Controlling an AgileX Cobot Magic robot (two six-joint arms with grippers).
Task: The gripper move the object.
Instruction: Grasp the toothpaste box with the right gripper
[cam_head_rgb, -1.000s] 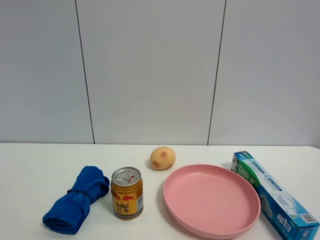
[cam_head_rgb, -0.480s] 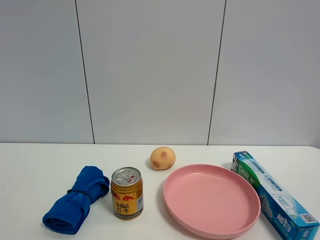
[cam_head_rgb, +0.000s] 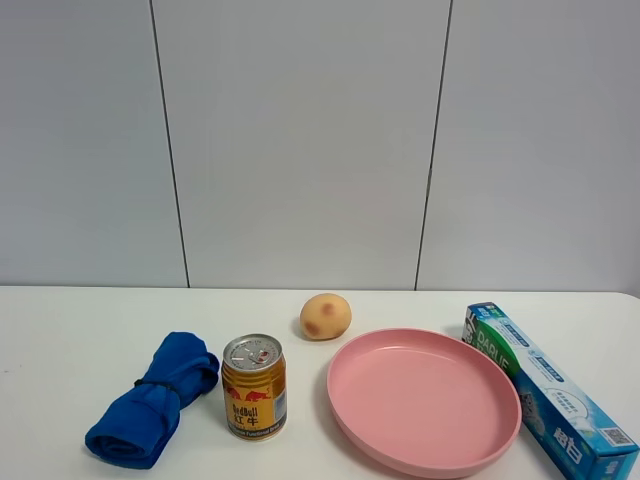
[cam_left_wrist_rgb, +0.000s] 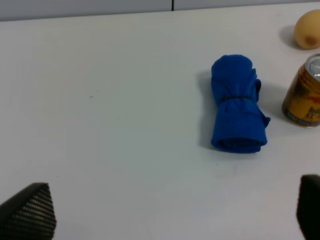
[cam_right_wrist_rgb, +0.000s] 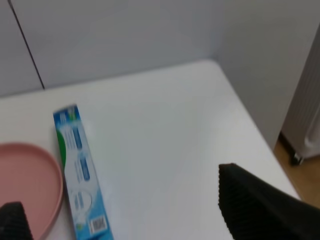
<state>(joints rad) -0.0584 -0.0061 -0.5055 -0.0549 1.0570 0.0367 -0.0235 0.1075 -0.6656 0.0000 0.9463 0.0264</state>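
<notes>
The green and light blue DARLIE toothpaste box (cam_head_rgb: 545, 390) lies flat at the table's right, just right of the pink plate (cam_head_rgb: 425, 400). No gripper shows in the exterior high view. In the right wrist view the box (cam_right_wrist_rgb: 80, 170) lies lengthwise beside the plate's rim (cam_right_wrist_rgb: 52, 185), and my right gripper (cam_right_wrist_rgb: 120, 192) is open and empty above the table, apart from the box. My left gripper (cam_left_wrist_rgb: 170, 200) is open and empty above bare table, well short of the rolled blue cloth (cam_left_wrist_rgb: 236, 105).
A gold drink can (cam_head_rgb: 254, 388) stands left of the plate, with the rolled blue cloth (cam_head_rgb: 152, 400) further left. A peach-coloured round fruit (cam_head_rgb: 325, 316) sits behind the plate. The table's right edge (cam_right_wrist_rgb: 260, 135) is well away from the box.
</notes>
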